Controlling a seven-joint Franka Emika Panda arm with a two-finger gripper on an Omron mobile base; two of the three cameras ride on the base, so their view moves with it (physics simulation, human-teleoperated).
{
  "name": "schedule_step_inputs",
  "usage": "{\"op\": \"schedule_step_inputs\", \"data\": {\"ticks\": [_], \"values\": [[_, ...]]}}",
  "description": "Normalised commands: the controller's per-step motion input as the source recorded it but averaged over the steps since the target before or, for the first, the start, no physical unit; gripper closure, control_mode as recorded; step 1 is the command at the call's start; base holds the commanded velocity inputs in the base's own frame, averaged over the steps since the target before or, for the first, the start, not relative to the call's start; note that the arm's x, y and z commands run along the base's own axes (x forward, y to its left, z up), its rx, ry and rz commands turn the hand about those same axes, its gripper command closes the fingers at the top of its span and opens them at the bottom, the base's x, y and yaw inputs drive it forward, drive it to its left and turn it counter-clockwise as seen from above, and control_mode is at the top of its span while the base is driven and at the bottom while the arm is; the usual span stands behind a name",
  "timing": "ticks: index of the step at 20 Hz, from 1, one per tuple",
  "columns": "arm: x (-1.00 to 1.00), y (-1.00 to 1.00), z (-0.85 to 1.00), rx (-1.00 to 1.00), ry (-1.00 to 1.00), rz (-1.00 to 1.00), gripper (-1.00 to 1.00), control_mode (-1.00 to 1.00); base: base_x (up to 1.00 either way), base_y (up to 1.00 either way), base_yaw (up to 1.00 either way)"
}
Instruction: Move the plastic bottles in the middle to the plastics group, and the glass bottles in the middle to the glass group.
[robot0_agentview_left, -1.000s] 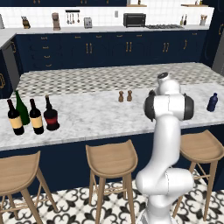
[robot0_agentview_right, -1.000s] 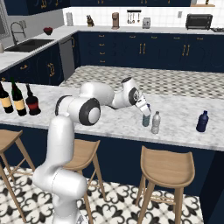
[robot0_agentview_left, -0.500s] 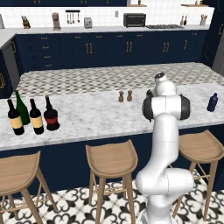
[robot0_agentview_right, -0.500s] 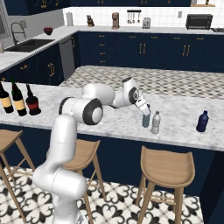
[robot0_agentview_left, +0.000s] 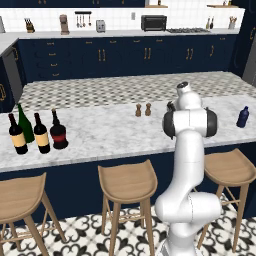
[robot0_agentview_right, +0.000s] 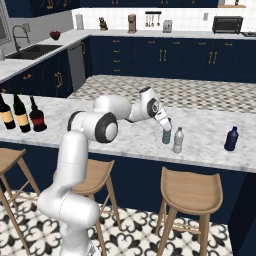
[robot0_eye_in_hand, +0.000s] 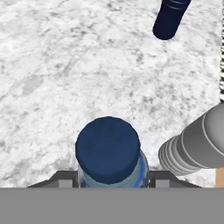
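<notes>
- Gripper (robot0_agentview_right: 166, 126) sits over the pale-blue bottle (robot0_agentview_right: 166, 135) on the marble counter (robot0_agentview_right: 125, 135). In the hand view the blue cap (robot0_eye_in_hand: 108, 148) fills the space between the fingertips.
- Jaws look narrow and close on either side of the bottle's shoulder. Can't tell whether they're clamped or just loose around it.
- Bottle stands upright, base apparently on the counter, just beside the clear-grey bottle (robot0_agentview_right: 178, 140). The navy bottle (robot0_agentview_right: 231, 139) is further right, well apart. So it's effectively in the plastics group.
- Risk 1: if a finger drags on the cap or shoulder during pull-off, the light bottle tips. It would likely fall into the clear-grey bottle, which is near enough to go over too.
- Risk 2: lifting out at a tilt could clip the clear-grey bottle (robot0_eye_in_hand: 192, 146), which sits very near the right finger in the hand view.
- Safer: open fully, then rise straight up.
- Not done yet: three dark glass bottles, the two tan-label ones (robot0_agentview_left: 40, 134) and the squat red-band one (robot0_agentview_left: 58, 133), already stand near the green bottle (robot0_agentview_left: 24, 124) at far left.
</notes>
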Motion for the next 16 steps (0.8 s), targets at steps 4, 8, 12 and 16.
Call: {"op": "schedule_step_inputs", "data": {"ticks": [4, 8, 12, 16], "values": [[0.00, 0.00, 0.23, 0.00, -0.03, 0.00, -1.00, -1.00, 0.00, 0.00, 0.00], [-0.03, -0.02, 0.38, 0.00, -0.06, 0.00, -1.00, -1.00, 0.00, 0.00, 0.00], [-0.06, 0.00, 0.74, 0.00, -0.11, 0.00, -1.00, -1.00, 0.00, 0.00, 0.00], [-0.07, 0.02, 0.87, 0.00, -0.16, 0.00, -1.00, -1.00, 0.00, 0.00, 0.00]]}}
